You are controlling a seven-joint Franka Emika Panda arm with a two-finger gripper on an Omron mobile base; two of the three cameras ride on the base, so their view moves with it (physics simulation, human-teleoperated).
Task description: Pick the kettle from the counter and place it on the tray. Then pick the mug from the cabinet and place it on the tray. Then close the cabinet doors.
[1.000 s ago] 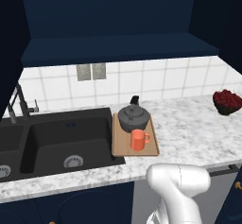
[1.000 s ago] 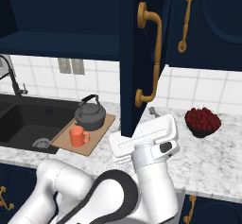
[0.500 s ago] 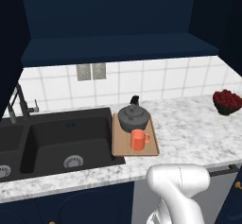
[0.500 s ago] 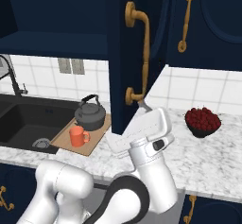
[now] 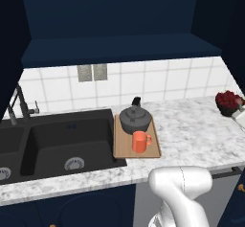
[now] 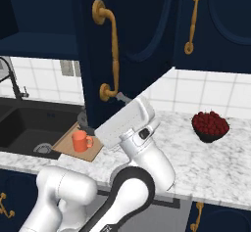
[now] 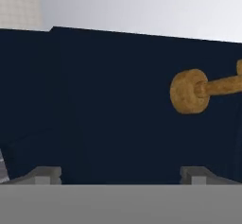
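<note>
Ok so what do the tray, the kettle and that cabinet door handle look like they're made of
The tray looks like light-brown wood with a matte finish, like a cutting board. The kettle looks like dark grey metal with a dull sheen, though that could be enamel. The door handle looks like brass or gold-toned metal, going by its warm yellow colour.

In the right base view, the open cabinet door (image 6: 127, 45) at centre hides the kettle and much of the tray (image 6: 66, 145). The fruit bowl (image 5: 228, 104) is cut by the left base view's right edge.
</note>
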